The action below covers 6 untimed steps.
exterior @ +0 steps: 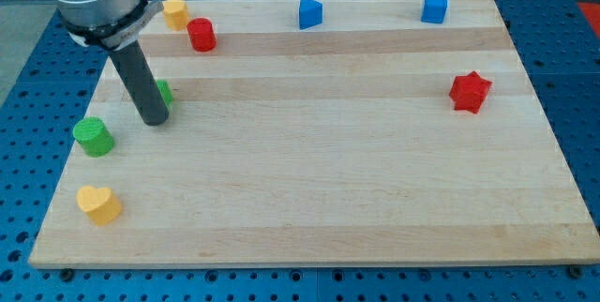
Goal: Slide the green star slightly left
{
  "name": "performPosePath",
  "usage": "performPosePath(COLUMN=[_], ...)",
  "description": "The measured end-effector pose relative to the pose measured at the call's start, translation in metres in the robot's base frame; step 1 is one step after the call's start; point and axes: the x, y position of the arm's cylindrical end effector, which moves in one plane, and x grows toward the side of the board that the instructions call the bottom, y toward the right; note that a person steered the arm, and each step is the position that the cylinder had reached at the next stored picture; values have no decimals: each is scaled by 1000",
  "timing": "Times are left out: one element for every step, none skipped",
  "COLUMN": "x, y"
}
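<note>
The green star (165, 93) lies near the board's left edge, mostly hidden behind my dark rod; only its right side shows. My tip (156, 122) rests on the board right in front of the star, touching or nearly touching it. A green cylinder (94, 137) sits to the lower left of my tip.
A yellow heart (98, 203) lies at the lower left. A red cylinder (202, 35) and a yellow block (175, 11) sit at the top left. Two blue blocks (310, 12) (434, 7) lie along the top edge. A red star (470, 92) is at the right. The wooden board (328, 180) carries them all.
</note>
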Motion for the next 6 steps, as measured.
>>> performPosePath(x=[1,-1,-16,-30,-30,-30], y=[18,51,45,16,-29,-40])
